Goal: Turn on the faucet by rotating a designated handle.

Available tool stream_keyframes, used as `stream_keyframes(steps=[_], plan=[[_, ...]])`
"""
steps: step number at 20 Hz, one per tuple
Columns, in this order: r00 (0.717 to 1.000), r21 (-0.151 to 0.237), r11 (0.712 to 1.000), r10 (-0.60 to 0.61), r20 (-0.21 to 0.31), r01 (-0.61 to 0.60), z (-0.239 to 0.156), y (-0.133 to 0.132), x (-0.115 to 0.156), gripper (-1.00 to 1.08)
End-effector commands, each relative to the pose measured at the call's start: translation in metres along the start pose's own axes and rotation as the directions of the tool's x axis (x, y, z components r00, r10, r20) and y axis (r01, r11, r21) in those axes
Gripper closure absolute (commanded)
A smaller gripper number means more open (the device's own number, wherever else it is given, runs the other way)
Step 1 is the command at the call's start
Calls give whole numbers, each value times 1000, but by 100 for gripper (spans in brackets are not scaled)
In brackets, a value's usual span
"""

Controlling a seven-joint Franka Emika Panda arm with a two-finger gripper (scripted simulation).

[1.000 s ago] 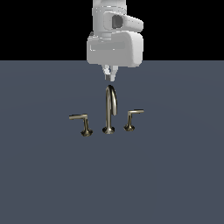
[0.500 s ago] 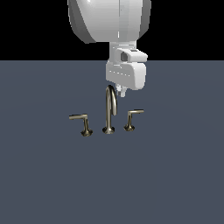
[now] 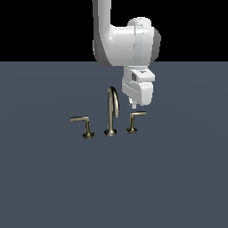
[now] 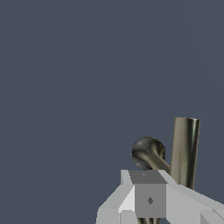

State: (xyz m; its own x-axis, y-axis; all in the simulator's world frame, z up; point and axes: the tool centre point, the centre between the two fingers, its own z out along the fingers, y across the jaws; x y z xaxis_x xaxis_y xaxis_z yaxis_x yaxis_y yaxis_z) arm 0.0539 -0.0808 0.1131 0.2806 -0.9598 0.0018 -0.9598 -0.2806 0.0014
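Since a moment ago, my arm has swung toward the exterior view's right and come lower, so my pincer [image 3: 133,107] now hangs just above the handle [image 3: 135,117]. My white arm drops from the top of the picture, with the wrist pointing straight down. Only one fingertip shows under the wrist, so I cannot tell whether my pincer is released or clenched.

The faucet [image 3: 111,111] stands near the middle of the dark grey tabletop [image 3: 114,187]. It is dull brass, with a tall arched spout in the centre. The handle, a short bar on a slim flared stem, stands just to the spout's right in the exterior view. A matching lever [image 3: 83,124] stands on the left.
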Motion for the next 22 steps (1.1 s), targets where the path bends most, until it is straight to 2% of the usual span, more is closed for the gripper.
stream_keyframes(steps=[1, 7, 14, 22], plan=[[999, 1, 999, 39, 0, -39, 9, -3, 10, 108], [996, 1, 996, 88, 1, -88, 21, -6, 23, 108], [996, 1, 996, 93, 1, -93, 22, -6, 24, 108], [996, 1, 996, 93, 2, -93, 22, 24, 36, 108]])
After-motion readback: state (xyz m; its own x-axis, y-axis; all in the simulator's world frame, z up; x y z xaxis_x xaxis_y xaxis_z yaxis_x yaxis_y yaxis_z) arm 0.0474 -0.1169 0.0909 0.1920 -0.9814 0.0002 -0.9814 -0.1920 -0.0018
